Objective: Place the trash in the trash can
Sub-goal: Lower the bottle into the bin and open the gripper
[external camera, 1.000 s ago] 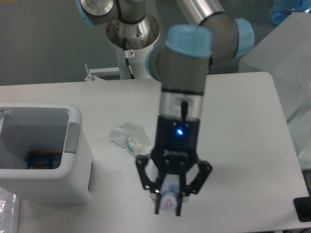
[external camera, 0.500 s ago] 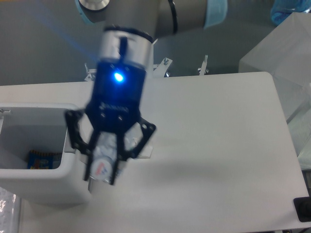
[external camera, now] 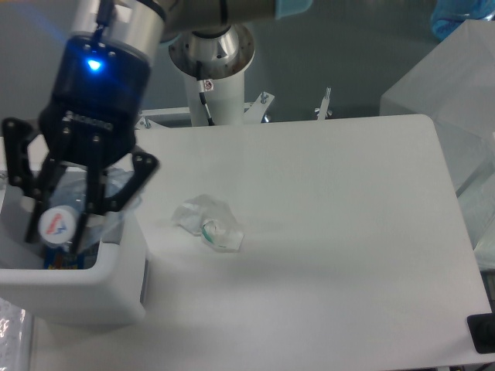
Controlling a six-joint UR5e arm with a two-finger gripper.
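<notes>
Camera view has my gripper (external camera: 56,232) clamped on the flattened bottle (external camera: 69,216) right above the open trash can (external camera: 93,290), so next I spread the fingers, then go right for the crumpled wrapper (external camera: 209,224).

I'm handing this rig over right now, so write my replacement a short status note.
Gripper: shut on the bottle, held over the open trash can.
Crumpled wrapper: on the table, right of the can, untouched.
A blue item lies inside the can.
Done: bottle picked up and carried to the can.
Left: release the bottle, then fetch and bin the wrapper.
</notes>
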